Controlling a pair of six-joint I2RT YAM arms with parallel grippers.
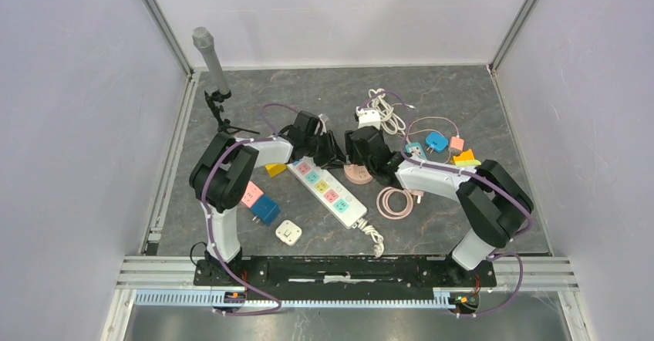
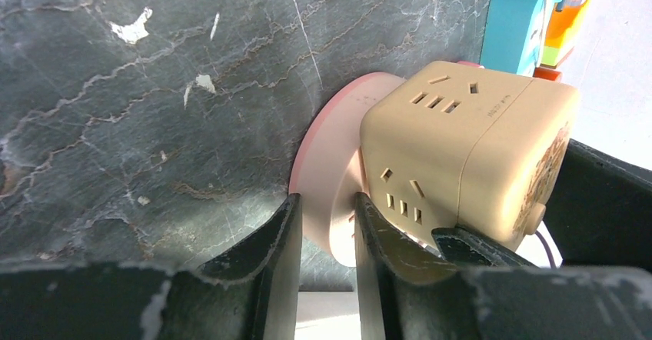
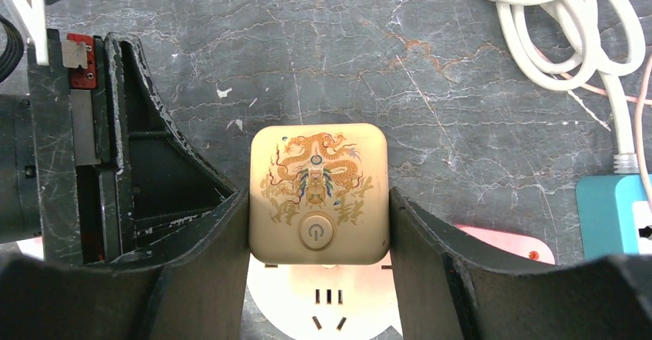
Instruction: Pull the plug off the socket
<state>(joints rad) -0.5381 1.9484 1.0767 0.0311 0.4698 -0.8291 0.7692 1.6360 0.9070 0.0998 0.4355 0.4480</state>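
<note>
A beige cube plug (image 3: 317, 171) with a dragon print and a power button sits plugged against a round pink socket (image 3: 330, 301). My right gripper (image 3: 317, 205) is shut on the cube, one finger on each side face. In the left wrist view the cube (image 2: 469, 148) stands on the pink socket (image 2: 330, 155), and my left gripper (image 2: 323, 205) is shut on the disc's rim. From above, both grippers, the left (image 1: 324, 152) and the right (image 1: 369, 156), meet at the pink socket (image 1: 357, 174) mid-table.
A white power strip (image 1: 328, 190) lies just left of the socket, a coiled pink cable (image 1: 395, 202) to its right. A white cable bundle (image 1: 389, 109) and teal adapters (image 1: 436, 141) lie behind. Coloured cubes (image 1: 266, 208) and a white adapter (image 1: 288, 232) lie front left. A microphone stand (image 1: 212, 59) rises back left.
</note>
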